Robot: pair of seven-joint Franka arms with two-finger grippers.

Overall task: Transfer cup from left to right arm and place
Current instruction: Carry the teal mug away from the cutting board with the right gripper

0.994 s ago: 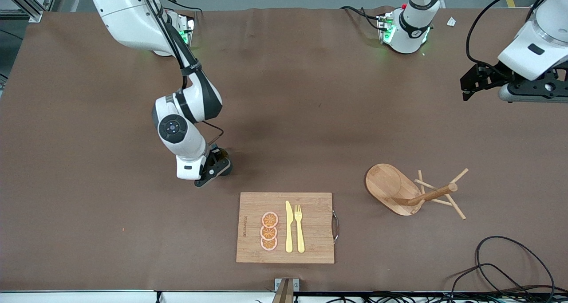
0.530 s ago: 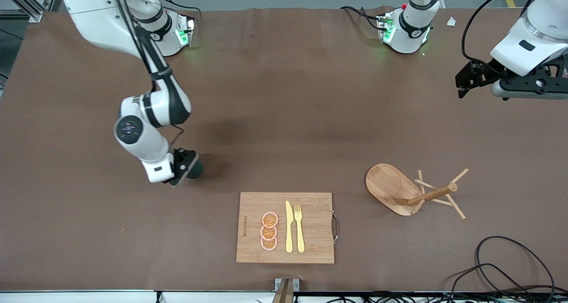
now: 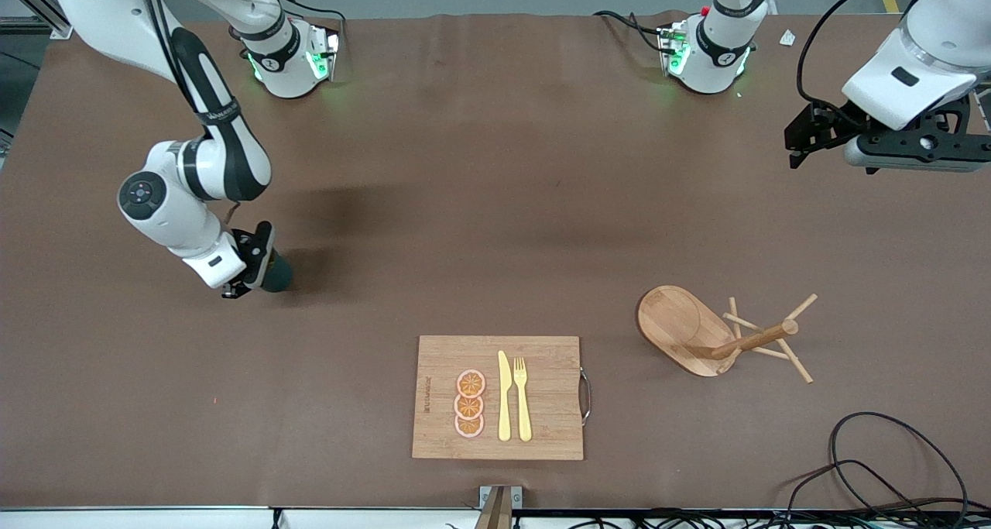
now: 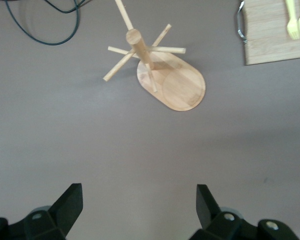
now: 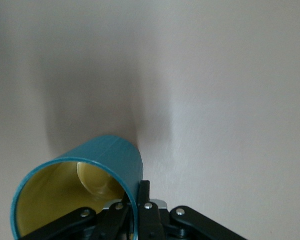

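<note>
Right gripper clamped on rim of small dark teal ribbed mug, over bare table nr right arm's end. Left gripper spread wide, empty, waiting. Thin rim pinch w/ mug tilted: could slip/tip on set-down.

The brown table carries a board, a peg rack and a loose cable.

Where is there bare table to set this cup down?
The right hand holds the cup over bare table at the right arm's end. Open cloth also runs between the arm bases and the cutting board. It is crowded around the board and the peg rack. The left hand waits open.
</note>
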